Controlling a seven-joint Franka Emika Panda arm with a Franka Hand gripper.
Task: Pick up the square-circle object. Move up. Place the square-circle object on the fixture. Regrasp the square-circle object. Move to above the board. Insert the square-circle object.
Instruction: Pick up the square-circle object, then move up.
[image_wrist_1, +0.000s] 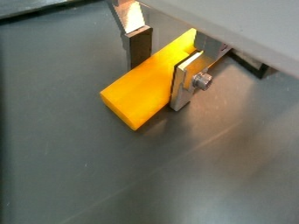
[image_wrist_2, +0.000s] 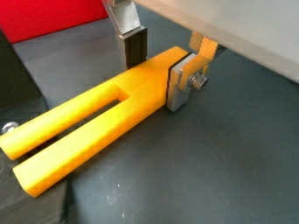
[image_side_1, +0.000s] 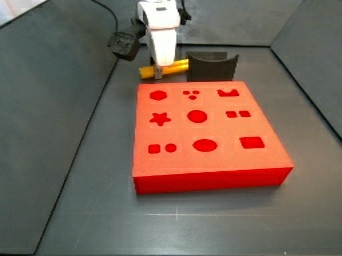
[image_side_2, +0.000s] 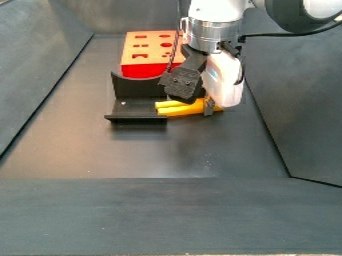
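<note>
The yellow two-pronged square-circle object (image_wrist_2: 93, 118) lies flat, its prong tips resting over the dark fixture (image_wrist_2: 21, 83). My gripper (image_wrist_2: 156, 86) straddles its solid end, one silver finger (image_wrist_2: 177, 83) pressed against its near side and the other finger (image_wrist_2: 135, 48) at its far edge; the jaws look shut on it. In a wrist view the peg's blunt end (image_wrist_1: 135, 96) points away from the gripper (image_wrist_1: 158, 84). In a side view the gripper (image_side_2: 189, 96) holds the peg (image_side_2: 181, 108) low by the fixture (image_side_2: 131, 106), in front of the red board (image_side_2: 147, 45). The peg (image_side_1: 152, 72), fixture (image_side_1: 211, 66) and board (image_side_1: 201, 135) also show.
The red board's corner (image_wrist_2: 47, 17) lies just beyond the fixture. A black cable (image_side_1: 118, 40) hangs off the arm. Dark enclosure walls (image_side_2: 54, 90) rise on both sides of the floor.
</note>
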